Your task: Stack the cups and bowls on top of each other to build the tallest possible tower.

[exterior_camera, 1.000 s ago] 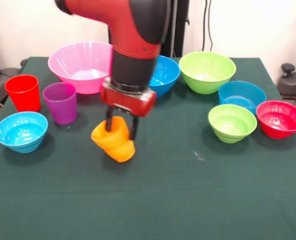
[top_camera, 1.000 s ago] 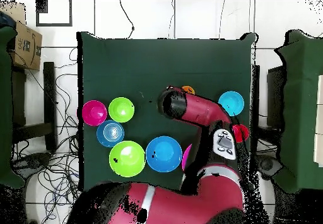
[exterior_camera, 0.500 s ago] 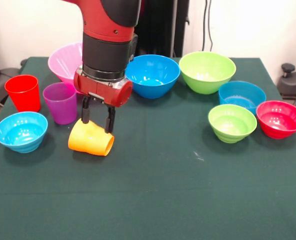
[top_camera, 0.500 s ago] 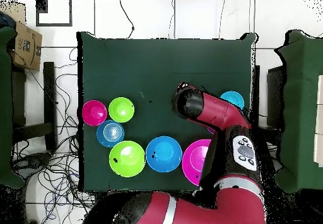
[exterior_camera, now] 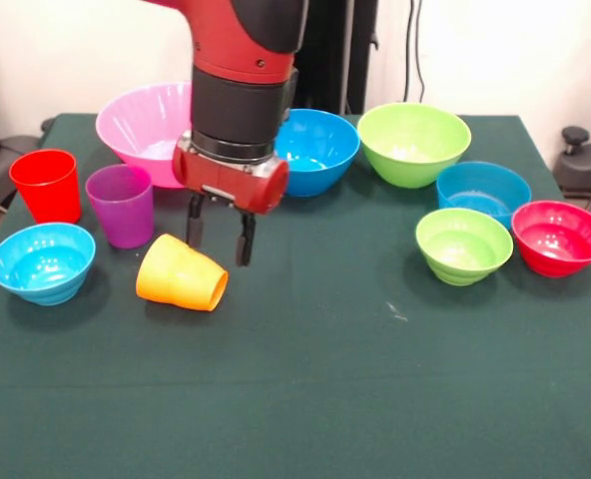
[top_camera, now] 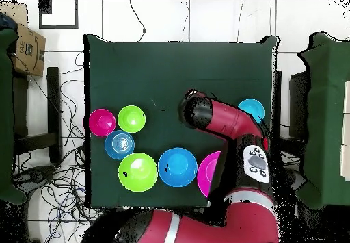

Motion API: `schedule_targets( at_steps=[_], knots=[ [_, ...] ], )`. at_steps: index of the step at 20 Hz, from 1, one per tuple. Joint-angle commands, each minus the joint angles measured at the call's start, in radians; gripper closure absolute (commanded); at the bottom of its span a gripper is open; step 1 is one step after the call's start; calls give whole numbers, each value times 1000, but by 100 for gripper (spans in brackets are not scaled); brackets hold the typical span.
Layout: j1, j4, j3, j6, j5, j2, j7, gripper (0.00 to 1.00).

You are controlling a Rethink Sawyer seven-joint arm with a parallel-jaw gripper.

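The orange cup [exterior_camera: 181, 275] lies on its side on the green table [exterior_camera: 375, 379], mouth turned to the right. My gripper [exterior_camera: 219, 238] hangs just above and to the right of it, open and empty. The red cup [exterior_camera: 46, 185] and the purple cup [exterior_camera: 121, 205] stand upright at the left. Beside them are a small light blue bowl [exterior_camera: 42, 261] and the big pink bowl [exterior_camera: 151, 125]. The mid-sized blue bowl [exterior_camera: 320, 150] is partly behind my arm. In the overhead view my arm [top_camera: 225, 120] hides the cups and the gripper.
At the right stand a mid-sized lime green bowl [exterior_camera: 413, 143], a small blue bowl [exterior_camera: 483, 188], a small lime green bowl [exterior_camera: 463, 244] and a small red bowl [exterior_camera: 559, 237]. In the overhead view these bowls cluster at the table's left [top_camera: 119, 144].
The gripper carried the orange cup leftward and set it down on its side. It has since lifted up and to the right of the cup.
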Motion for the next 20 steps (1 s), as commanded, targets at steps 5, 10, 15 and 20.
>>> schedule_targets(
  at_steps=[5, 10, 15, 20],
  knots=[
    [65, 10, 79, 109, -42, 12, 43, 0],
    [68, -3, 67, 130, -44, 7, 31, 0],
    [42, 5, 67, 155, -64, -20, -13, 0],
    [38, -17, 62, 213, -68, -42, -33, 0]
  ],
)
